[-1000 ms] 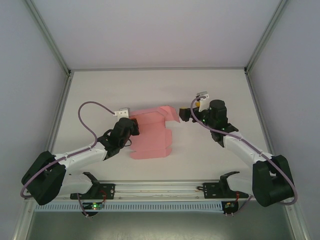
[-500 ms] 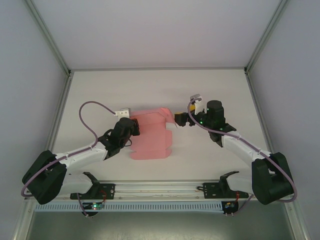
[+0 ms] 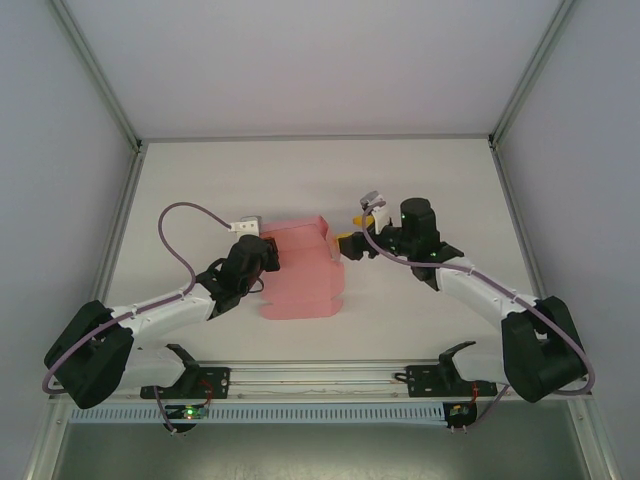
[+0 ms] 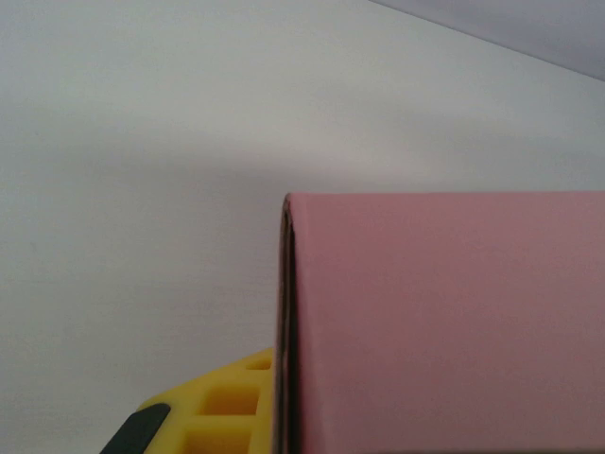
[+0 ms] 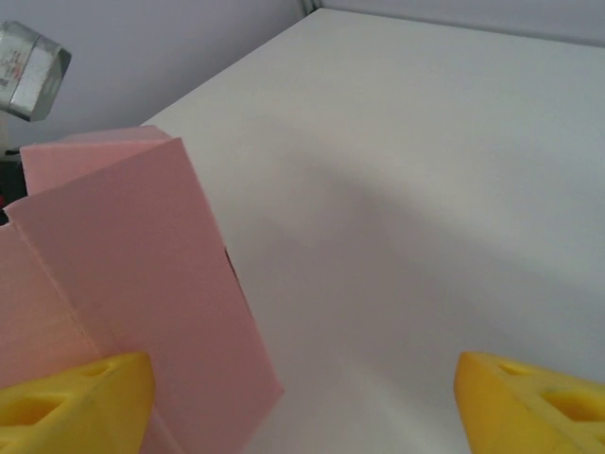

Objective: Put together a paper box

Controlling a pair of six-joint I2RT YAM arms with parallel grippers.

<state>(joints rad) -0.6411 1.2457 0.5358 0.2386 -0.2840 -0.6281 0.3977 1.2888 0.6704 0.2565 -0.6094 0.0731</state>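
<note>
Two tools work on one sheet of card. Nearest me, the left tool (image 3: 265,252) is clenched on the left edge of the paper box (image 3: 300,272), with the card pressed right against its yellow finger (image 4: 222,407) (a doubled layer, by the look of that edge). Across from it the right tool (image 3: 348,245) stands released, its fingertips (image 5: 529,402) well apart, one just beside an upright pink flap (image 5: 161,284) at the box's far right corner. The box sits mid-counter (image 3: 420,180), between the arms.

I'd judge the job partly done. Some panels stand folded at the far side, but the near part lies flat and nothing is closed yet. The remaining walls and flaps need folding and tucking.

The left arm stretches low and diagonally from its near corner. The right arm bends at the elbow, wrist turned leftward toward the card.
</note>
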